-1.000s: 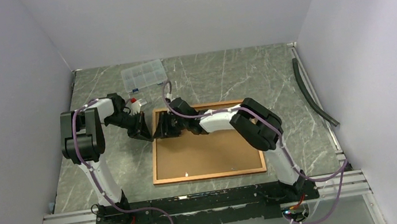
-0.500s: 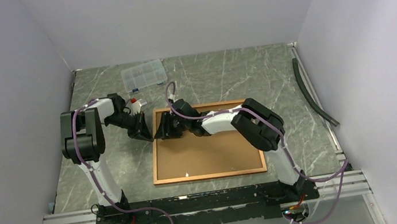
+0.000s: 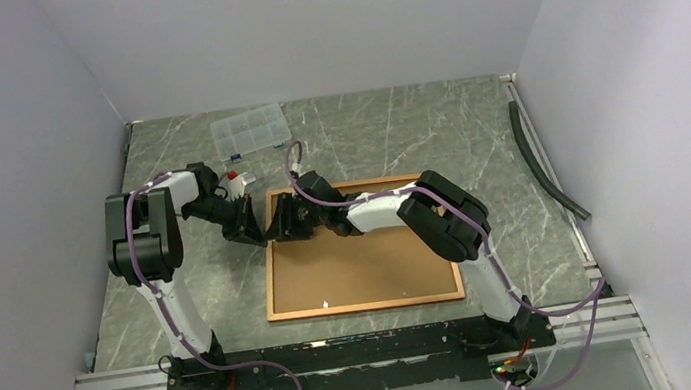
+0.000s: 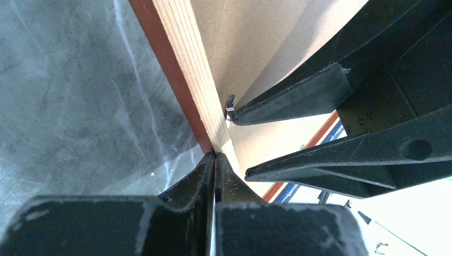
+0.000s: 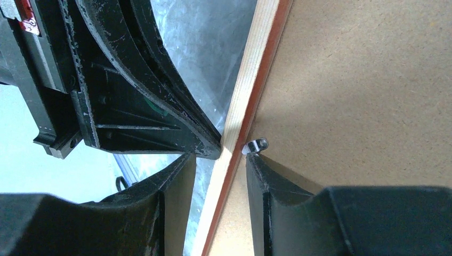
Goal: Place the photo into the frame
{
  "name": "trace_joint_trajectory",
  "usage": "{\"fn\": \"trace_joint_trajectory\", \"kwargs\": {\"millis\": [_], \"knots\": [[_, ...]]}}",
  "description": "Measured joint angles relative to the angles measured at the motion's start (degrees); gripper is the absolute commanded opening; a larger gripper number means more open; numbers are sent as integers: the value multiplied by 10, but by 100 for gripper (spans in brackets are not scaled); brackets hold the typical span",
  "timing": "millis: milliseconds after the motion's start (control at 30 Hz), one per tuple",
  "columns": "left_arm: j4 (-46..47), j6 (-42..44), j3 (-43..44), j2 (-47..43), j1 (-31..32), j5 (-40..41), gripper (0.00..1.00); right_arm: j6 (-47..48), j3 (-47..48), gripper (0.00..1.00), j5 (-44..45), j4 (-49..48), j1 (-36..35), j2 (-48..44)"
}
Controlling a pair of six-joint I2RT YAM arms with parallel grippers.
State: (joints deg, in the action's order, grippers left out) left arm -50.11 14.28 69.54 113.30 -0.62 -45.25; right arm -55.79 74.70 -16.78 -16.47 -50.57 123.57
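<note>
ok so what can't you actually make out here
- photo: seen in no view; if it's in the frame, the backing board covers it
- frame's far left corner, top view: hidden under the left tool and right tool
- clear box contents, top view: too small

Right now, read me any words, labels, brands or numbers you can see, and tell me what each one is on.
Red sticker on the left hand: white marks, cropped and blurred, unreadable.
Reddish-orange wooden frame, brown backing board, clear plastic compartment box: no text visible.
</note>
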Motion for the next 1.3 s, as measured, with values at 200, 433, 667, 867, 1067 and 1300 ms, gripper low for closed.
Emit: {"fn": "trace_joint_trajectory", "kwargs": {"millis": [200,433,667,867,1067,1300], "knots": [[0,0,0,-1,0,1,7,-5,10,42,-2,10,1,5],[1,1,0,-3,-1,3,6,-19,12,42,2,9,1,7],[4,1,-2,-5,-2,3,6,-30,-5,44,29,-7,-6,-1],[4,2,-6,-5,-2,0,6,-41,-29,45,52,-34,-13,-10],[4,2,-6,-5,-1,0,6,-54,-41,47,57,-44,-14,-16],[4,0,-7,-5,-3,-2,5,-97,-80,49,70,-48,-14,-44]]}}
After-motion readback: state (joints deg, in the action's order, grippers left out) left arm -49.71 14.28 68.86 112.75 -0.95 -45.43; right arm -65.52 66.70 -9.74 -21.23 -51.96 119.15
